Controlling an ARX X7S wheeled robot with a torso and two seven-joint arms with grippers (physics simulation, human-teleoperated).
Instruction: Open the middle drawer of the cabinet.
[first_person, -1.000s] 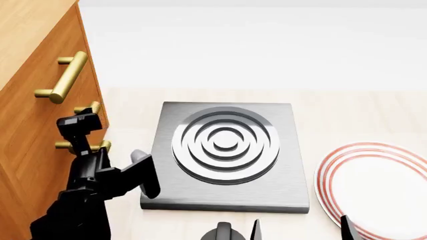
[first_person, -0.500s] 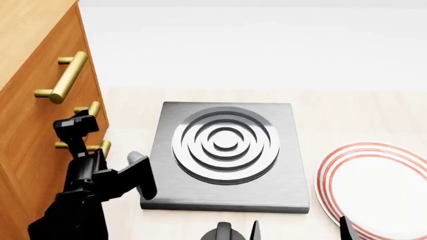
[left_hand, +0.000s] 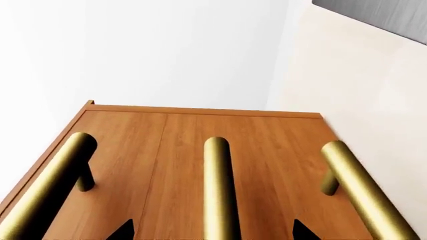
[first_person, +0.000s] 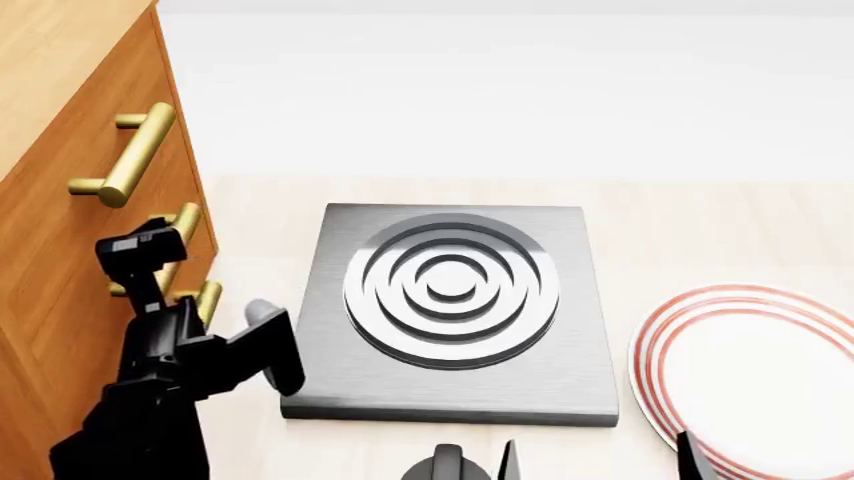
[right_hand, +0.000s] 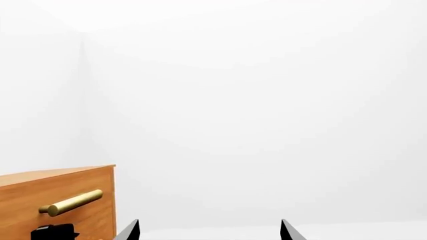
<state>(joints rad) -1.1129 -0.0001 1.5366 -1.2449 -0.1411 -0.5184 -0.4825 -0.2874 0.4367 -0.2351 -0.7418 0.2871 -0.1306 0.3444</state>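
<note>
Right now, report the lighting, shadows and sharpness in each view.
Head view: even, soft light, sharp throughout; faint shading inside the hotplate rings, no glare. Left wrist view: the three brass handles, the middle one included, carry soft highlights on the cabinet, stretched by perspective. Right wrist view: mostly flat white wall, nearly shadowless.

The left gripper (first_person: 200, 330) is raised with jaws spread wide; the right gripper (right_hand: 209, 231) likewise gapes.
</note>
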